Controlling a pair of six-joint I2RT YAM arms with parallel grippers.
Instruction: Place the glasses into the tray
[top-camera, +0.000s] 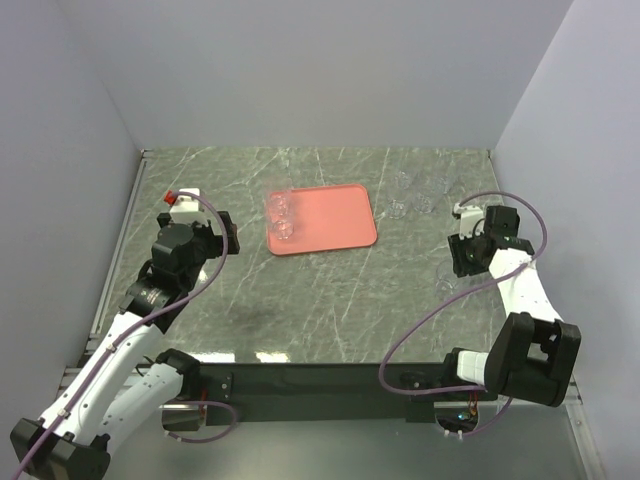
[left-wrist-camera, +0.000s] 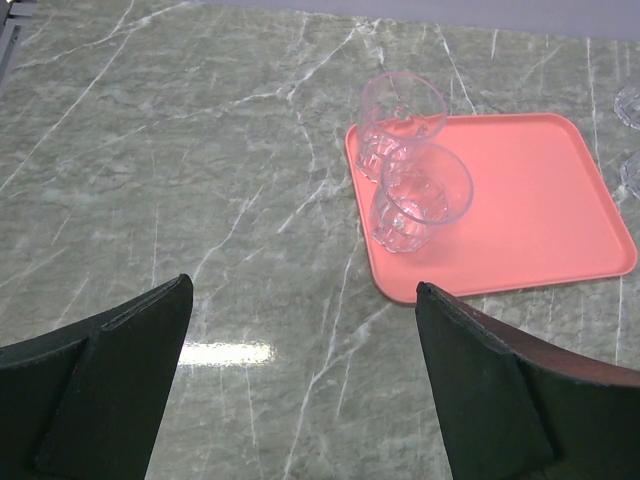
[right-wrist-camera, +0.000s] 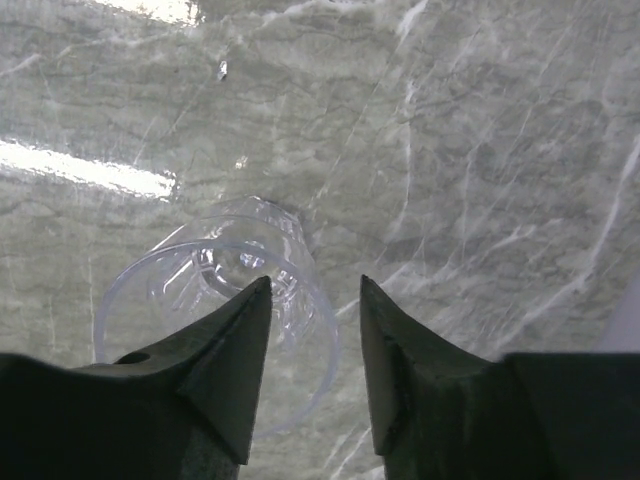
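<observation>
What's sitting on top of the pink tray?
Two clear glasses stand upright at the left end of the tray: the far glass and the near glass. The rest is bare pink. Nothing covers it; pink even shows through the glass.

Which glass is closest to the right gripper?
The lone glass directly beneath the right gripper, on bare table; two others sit in the tray, the rest cluster beside it.
</observation>
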